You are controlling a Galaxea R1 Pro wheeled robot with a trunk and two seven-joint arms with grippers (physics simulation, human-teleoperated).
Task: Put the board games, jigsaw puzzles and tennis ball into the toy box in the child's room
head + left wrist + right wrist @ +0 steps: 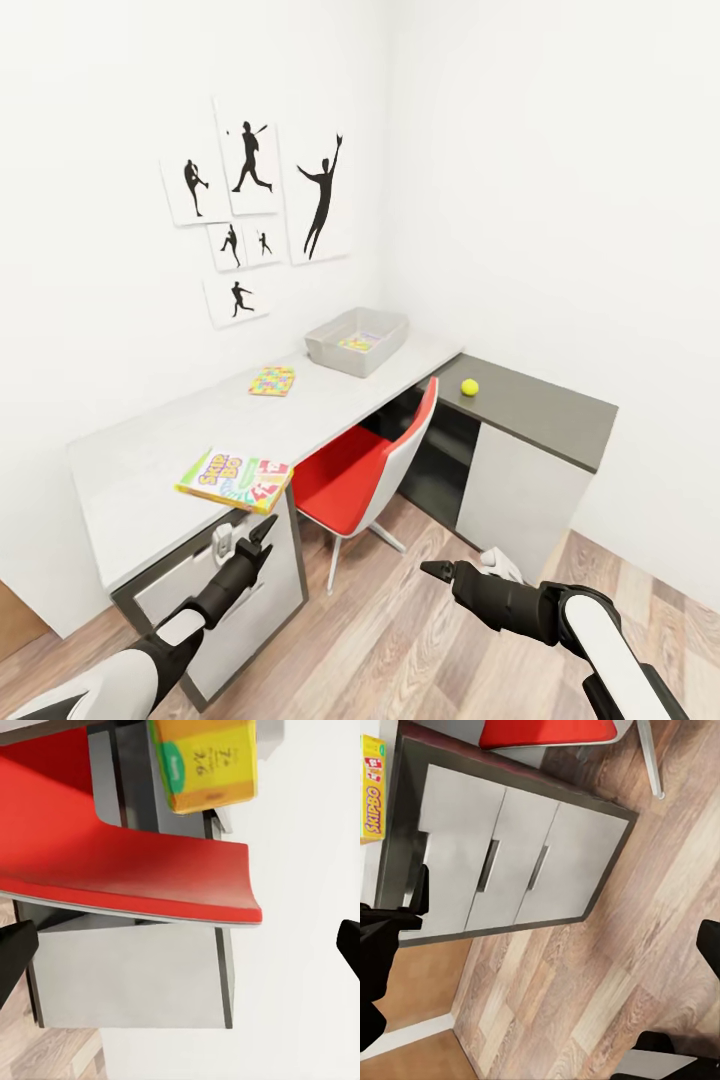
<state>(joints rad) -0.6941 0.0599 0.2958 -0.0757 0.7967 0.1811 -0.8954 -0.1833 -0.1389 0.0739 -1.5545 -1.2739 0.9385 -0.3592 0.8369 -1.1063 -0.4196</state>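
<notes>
The robot faces the corner of the child's room, both arms held low in front of the table [150, 460]. The toy box [330, 352] sits at about 12 o'clock on the light grey top, near the wall. Something multicoloured lies inside it, which looks like one jigsaw puzzle already dropped in, though it is too small to be sure. The other jigsaw puzzle [272, 380] lies flat on the tabletop at roughly 11 o'clock, a little short of the box. The Skip-Bo game [235, 480] rests at about 10 o'clock on the near edge of the table, one corner hanging over it, just above the left gripper [245, 548]. The tennis ball [469, 387] sits at 1 o'clock on the dark corner section. A red chair [350, 480] is tucked between the two desk sections.

The left gripper is empty, with its fingers spread apart. The right gripper [432, 570] also carries nothing; its fingers are parted too.

As a judgement, the task is at an early stage: the Skip-Bo game, one puzzle and the ball are still outside the box. The bed and the other two games are out of sight here, so their state is unknown. The Skip-Bo game seems the nearest next pick.
</notes>
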